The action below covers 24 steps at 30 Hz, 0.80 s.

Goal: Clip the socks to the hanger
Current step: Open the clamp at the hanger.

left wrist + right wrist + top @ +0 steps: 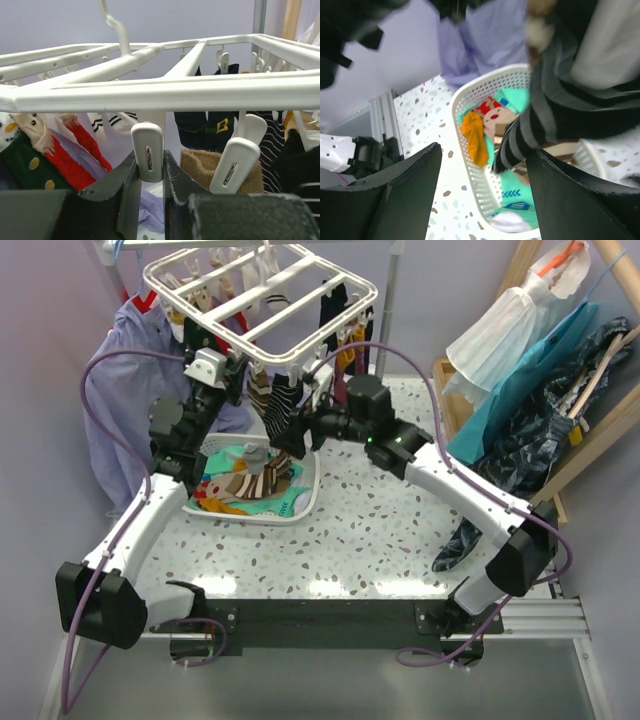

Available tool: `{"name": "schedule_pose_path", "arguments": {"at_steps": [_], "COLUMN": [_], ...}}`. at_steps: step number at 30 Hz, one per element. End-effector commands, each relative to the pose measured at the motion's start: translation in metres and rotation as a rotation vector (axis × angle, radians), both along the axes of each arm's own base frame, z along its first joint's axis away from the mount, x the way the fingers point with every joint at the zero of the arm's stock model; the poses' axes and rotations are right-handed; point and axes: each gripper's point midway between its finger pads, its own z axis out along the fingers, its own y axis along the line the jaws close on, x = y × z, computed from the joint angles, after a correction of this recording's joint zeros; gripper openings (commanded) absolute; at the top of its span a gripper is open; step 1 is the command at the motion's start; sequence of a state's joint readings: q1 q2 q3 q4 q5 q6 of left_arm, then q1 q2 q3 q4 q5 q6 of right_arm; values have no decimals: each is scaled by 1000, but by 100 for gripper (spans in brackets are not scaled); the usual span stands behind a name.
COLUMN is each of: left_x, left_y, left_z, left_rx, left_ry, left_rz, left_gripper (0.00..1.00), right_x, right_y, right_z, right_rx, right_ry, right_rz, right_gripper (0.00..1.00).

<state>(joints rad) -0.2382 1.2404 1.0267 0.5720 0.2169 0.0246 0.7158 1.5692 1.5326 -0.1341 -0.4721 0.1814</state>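
Observation:
The white hanger (165, 95) (272, 361) hangs over the back of the table, with several socks clipped along its bars. My left gripper (148, 167) is shut on a white clip (147, 150) under the front bar, one finger pressed against each side. A tan sock (200, 167) hangs just to the right, beside another clip (235, 165). My right gripper (484, 150) (298, 430) stands open under the hanger. The lower end of a black-and-grey striped sock (555, 115) (283, 405) dangles between its fingers, close to the right one.
Under the grippers sits the white slotted basket (470, 185) (300, 502) with loose socks (245, 485), an orange one (475, 137) among them. A lavender shirt (120, 410) hangs at the left. Blue cloth and a dark patterned garment hang from a wooden frame at the right.

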Motion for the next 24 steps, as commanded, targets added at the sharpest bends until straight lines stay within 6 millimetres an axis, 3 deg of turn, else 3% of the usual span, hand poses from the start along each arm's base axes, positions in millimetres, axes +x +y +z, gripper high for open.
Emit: {"name": "schedule_pose_path", "arguments": {"at_steps": [1,2,3,4,8,13,16,19,24], "left_x": [-22,-24,-25,-27,-34,-41,-46,-50,-58], "left_y": [6,4,3,2,-9,-21,-28,-37,-51], "left_z": [36,36,33,34,31,32,34,36,30], "left_rx": [18,27,35,38,58,57,55,56,74], "left_ry": [-70,-68,-57,-57,-40,-32,-31,-28,-3], "left_rz": [23,22,20,16,-10,-46,-64,-91,-154], "left_gripper": [0,0,0,0,0,0,0,0,0], "right_x": [-3,-3,-3,-2,-2,22,50,87,143], "right_y": [7,6,12,13,30,41,30,5,-70], "right_z": [-22,-28,-18,-31,-46,-51,-55,-58,-43], "right_rx": [-22,-14,55,60,69,127,126,134,173], "right_ry": [-33,-20,-46,-6,22,8,-26,-39,-63], "right_rz": [-168,-201,-222,-242,-242,-312,-452,-622,-879], "right_gripper": [71,71,71,71,71,71,70,67,62]}}
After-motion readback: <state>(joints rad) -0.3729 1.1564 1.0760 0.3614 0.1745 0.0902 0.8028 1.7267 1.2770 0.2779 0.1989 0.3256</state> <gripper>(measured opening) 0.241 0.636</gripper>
